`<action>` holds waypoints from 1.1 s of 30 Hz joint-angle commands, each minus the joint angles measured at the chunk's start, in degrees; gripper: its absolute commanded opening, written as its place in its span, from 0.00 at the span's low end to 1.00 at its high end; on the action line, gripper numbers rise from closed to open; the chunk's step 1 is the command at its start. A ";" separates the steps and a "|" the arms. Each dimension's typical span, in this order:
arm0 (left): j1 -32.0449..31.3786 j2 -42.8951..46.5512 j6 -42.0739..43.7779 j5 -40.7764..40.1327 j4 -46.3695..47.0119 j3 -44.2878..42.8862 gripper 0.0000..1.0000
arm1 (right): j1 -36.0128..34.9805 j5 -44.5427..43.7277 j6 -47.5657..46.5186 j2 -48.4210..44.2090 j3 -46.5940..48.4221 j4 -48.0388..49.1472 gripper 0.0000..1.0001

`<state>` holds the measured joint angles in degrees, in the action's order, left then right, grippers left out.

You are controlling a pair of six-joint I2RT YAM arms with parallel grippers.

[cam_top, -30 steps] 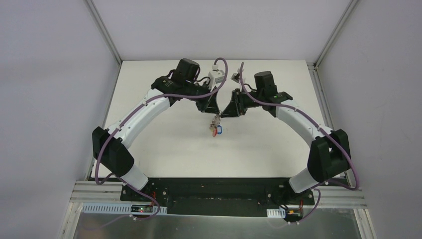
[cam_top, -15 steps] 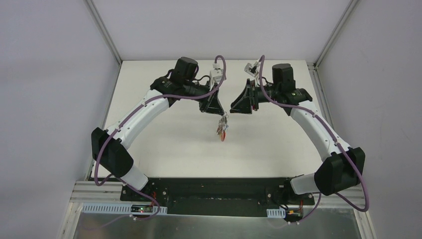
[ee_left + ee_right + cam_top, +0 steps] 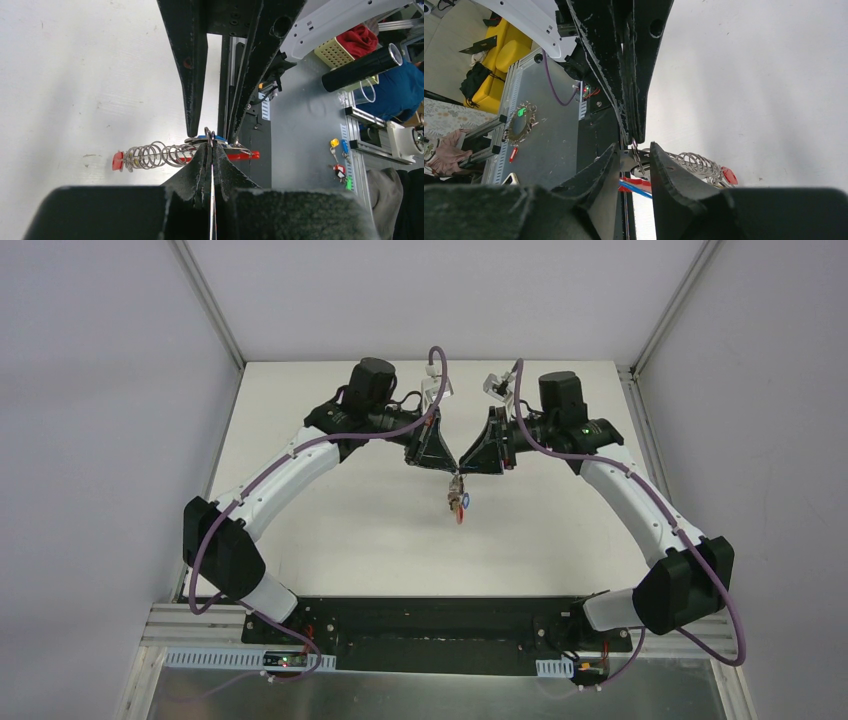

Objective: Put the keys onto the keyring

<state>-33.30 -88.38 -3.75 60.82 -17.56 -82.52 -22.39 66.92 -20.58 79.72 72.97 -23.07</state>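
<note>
Closing the gap seen half a second earlier, the right gripper [image 3: 482, 453] has swung back in to meet the left gripper [image 3: 432, 450] tip to tip above the middle of the table [image 3: 330, 525], and the dangling bunch has drifted toward the right arm's side.

Left fingers [image 3: 199, 167] are clamped flat together on the thin wire of the keyring [image 3: 212, 141], which hangs in the air, clear of the table. Right fingers [image 3: 666, 172] stand partly apart, one either side of that same wire just beside the left tips. Whether they press on a key or only straddle the ring cannot be told from either wrist view.

A wire coil [image 3: 152, 155] with a red tab [image 3: 118, 160] at its end runs sideways from the pinch point. Blue and red slivers below the right fingers look like heads of the keys [image 3: 634, 186] already gathered at the ring, though they are mostly hidden.

The step in hand appears to be threading a key onto the ring. It would go best with the left grip kept firm and motionless so the ring cannot twist. The right tips should work close to the pinch, pushing along the wire's curve rather than across it. Any sideways pull risks dragging the ring out of the left fingers or setting the coil swinging.
</note>
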 commanded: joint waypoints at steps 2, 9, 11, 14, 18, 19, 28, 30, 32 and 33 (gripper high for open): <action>0.24 2.91 -3.22 3.17 5.61 0.43 0.00 | -0.48 1.95 -1.92 -1.66 0.87 0.04 0.26; 0.64 2.60 -5.01 3.38 7.55 0.81 0.00 | -0.49 1.91 -2.51 -1.54 0.59 -0.67 0.22; 0.90 2.64 -5.97 3.56 8.75 1.24 0.00 | -0.54 1.82 -2.71 -1.67 0.59 -0.91 0.21; 1.12 2.69 -6.82 3.54 9.75 1.71 0.00 | -0.51 2.03 -2.64 -1.67 0.65 -0.89 0.18; 1.44 2.82 -7.60 3.69 10.87 2.26 0.00 | -0.55 1.91 -2.71 -1.65 0.66 -1.01 0.08; 1.48 2.86 -7.69 3.74 10.97 2.38 0.00 | -0.55 1.97 -2.71 -1.63 0.68 -1.01 0.06; 1.84 2.70 -3.10 2.26 6.23 1.92 0.09 | -1.20 -3.30 -5.96 -1.37 4.26 -6.39 0.00; 1.84 2.60 1.79 0.89 0.37 -0.17 0.27 | -2.26 -7.10 -7.86 -1.08 5.95 -9.00 0.00; 1.82 2.55 7.54 -0.94 -5.62 -2.61 0.36 | -3.34 -9.78 -9.70 -0.46 7.44 -11.61 0.00; 1.91 2.51 9.21 -1.71 -7.51 -3.66 0.39 | -4.01 -10.93 -10.88 0.11 8.53 -13.50 0.00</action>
<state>-32.12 -88.38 -4.93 61.32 -15.66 -80.90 -24.27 61.12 -25.65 79.79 76.01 -30.30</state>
